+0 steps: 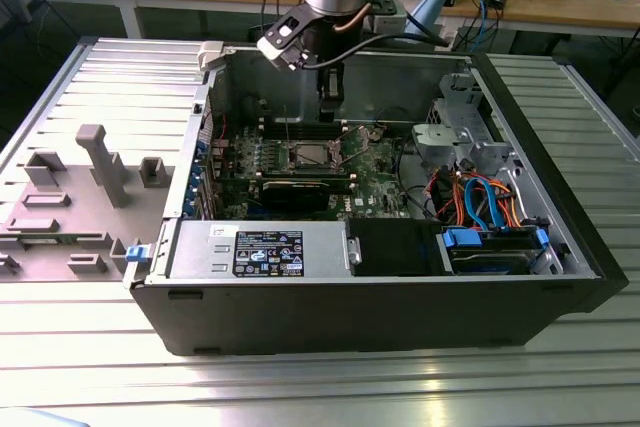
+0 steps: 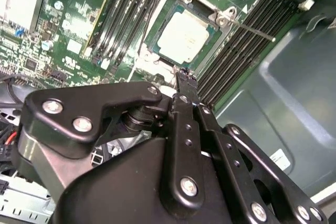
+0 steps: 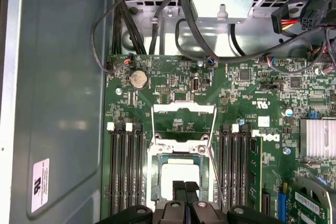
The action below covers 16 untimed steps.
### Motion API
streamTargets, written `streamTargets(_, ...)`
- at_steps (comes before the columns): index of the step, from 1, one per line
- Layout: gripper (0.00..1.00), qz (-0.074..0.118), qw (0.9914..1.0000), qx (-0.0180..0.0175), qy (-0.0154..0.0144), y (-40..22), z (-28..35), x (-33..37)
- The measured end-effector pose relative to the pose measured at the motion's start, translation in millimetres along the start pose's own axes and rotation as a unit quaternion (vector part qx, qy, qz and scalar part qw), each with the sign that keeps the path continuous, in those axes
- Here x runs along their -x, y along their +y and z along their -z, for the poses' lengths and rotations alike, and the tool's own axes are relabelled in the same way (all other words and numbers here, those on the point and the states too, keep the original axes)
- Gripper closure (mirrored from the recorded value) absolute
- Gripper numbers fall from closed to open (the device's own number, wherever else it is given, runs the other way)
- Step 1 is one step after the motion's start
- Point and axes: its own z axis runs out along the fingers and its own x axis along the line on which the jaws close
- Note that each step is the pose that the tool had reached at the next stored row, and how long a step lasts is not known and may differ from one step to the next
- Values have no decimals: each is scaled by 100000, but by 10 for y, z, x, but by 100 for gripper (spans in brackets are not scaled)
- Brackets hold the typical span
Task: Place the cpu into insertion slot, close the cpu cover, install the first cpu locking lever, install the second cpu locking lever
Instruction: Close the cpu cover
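Insertion slot point(image 3: 153, 178) holds the cpu point(image 3: 170, 174): flat, grey top up, square, so no long axis. Cpu cover point(image 3: 184, 107) is open, free edge pointing away from the socket. My gripper point(image 3: 185, 184) hangs above, fingers pinched narrow, empty. Judgement: press the cover's free edge down evenly, clear of the locking lever point(image 3: 216, 178).

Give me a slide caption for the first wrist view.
Black gripper near the small square grey-topped cpu seated in the silver-rimmed insertion slot, thin silver cpu cover open.
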Motion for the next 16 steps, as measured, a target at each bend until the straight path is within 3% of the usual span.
streamTargets(5, 89, 976, 99995, -28, 36, 58, -5, 1)
streamTargets(14, 89, 986, 99995, -205, 25, 296, -33, 8)
streamTargets(16, 89, 987, 99995, -222, 24, 382, -38, 11)
